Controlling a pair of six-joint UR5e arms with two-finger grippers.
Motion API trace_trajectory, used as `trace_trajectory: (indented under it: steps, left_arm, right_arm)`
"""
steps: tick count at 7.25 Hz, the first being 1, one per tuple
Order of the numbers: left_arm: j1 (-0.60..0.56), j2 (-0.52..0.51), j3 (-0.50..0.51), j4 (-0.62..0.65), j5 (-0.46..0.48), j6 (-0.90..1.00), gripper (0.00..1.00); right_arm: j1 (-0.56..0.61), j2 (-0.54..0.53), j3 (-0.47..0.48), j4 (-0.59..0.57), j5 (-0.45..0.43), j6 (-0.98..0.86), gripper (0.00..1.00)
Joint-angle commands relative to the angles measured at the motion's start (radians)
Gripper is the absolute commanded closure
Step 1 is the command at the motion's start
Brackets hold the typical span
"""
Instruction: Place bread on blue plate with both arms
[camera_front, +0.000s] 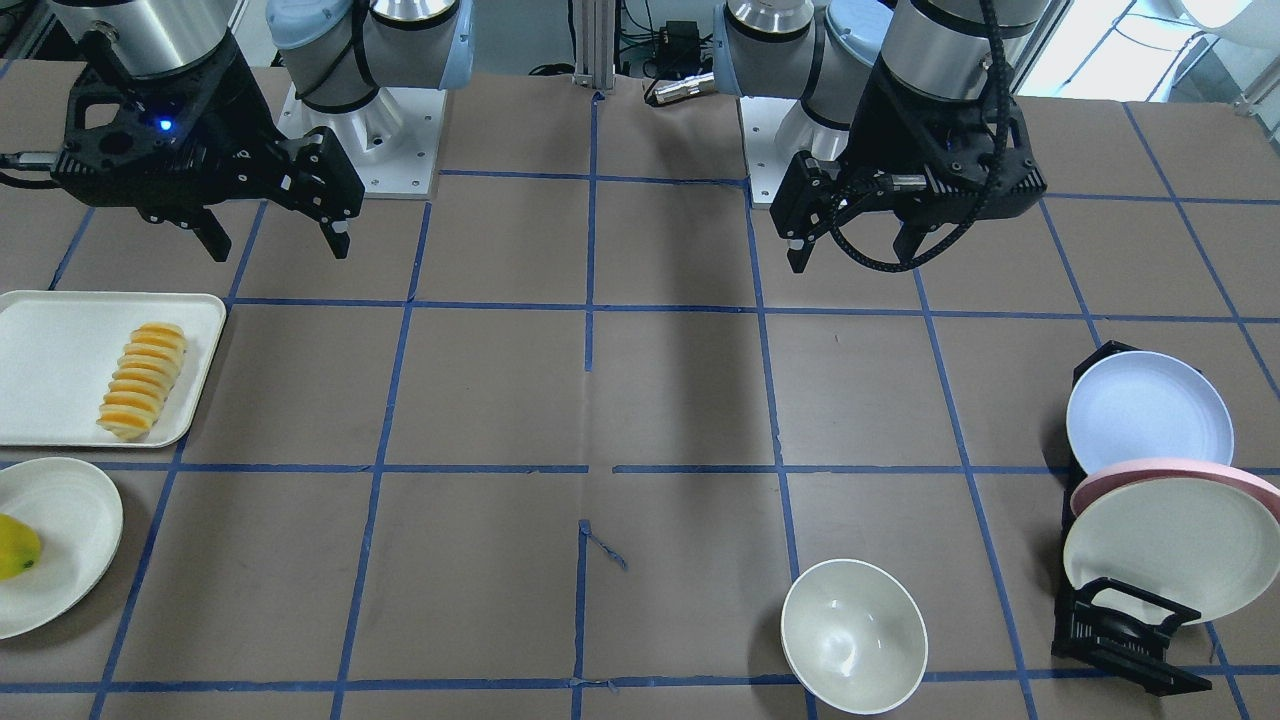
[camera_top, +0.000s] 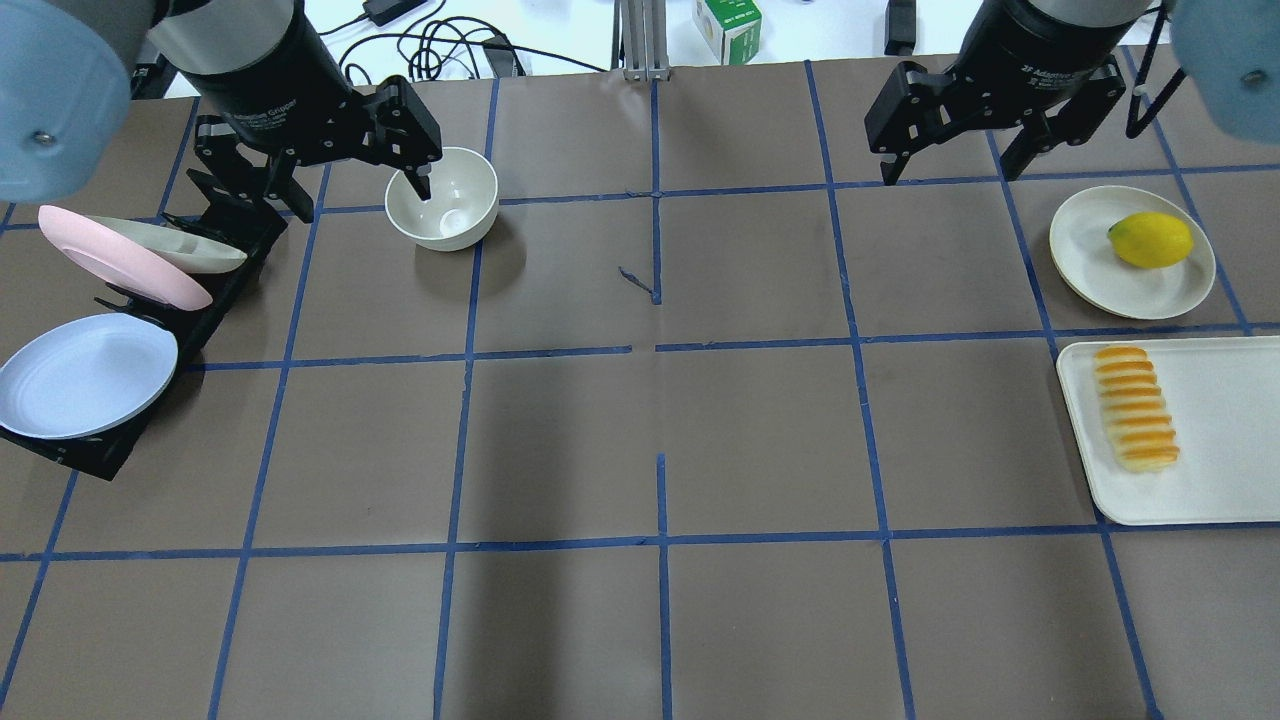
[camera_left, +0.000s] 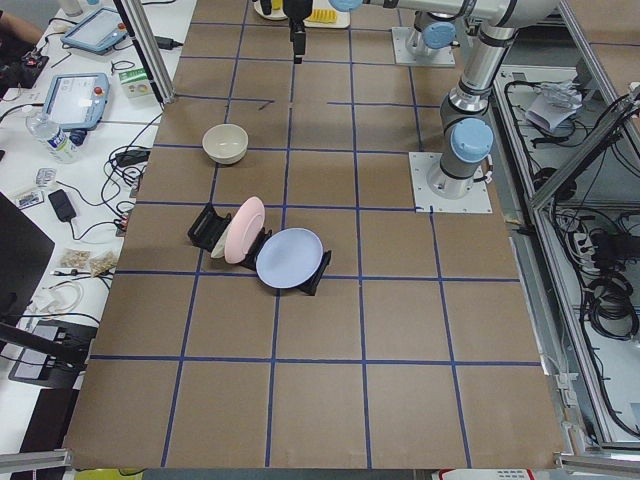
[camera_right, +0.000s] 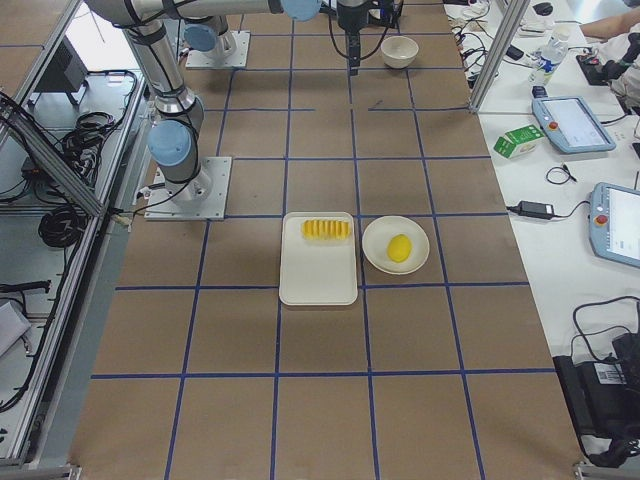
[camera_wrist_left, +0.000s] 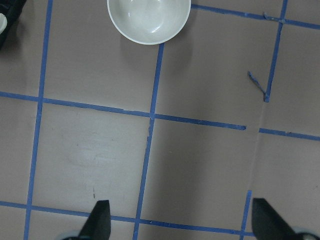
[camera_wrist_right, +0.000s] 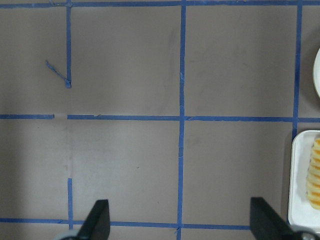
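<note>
The bread is a ridged orange-topped loaf lying on a white tray at the table's right; it also shows in the front view and at the right wrist view's edge. The blue plate leans at the near end of a black dish rack at the table's left, also seen in the front view. My left gripper hangs open and empty high over the table near a bowl. My right gripper hangs open and empty, high and well apart from the bread.
A pink plate and a cream plate stand in the same rack. A cream bowl sits right of the rack. A yellow-green fruit lies on a cream plate beyond the tray.
</note>
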Motion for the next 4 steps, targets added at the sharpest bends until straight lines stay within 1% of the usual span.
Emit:
trace_trajectory:
  steps: [1,3,4]
  left_arm:
    - [0.001,0.0,-0.001,0.0,0.001,-0.002,0.0]
    - [0.001,0.002,-0.001,0.0,0.002,0.0,0.0]
    - [0.001,0.005,-0.001,0.0,0.002,0.0,0.0]
  right_arm:
    - [0.0,-0.001,0.001,0.0,-0.001,0.0,0.0]
    - [0.0,-0.012,-0.01,0.006,-0.001,0.0,0.0]
    - [-0.002,-0.01,-0.001,0.003,0.002,-0.002,0.0]
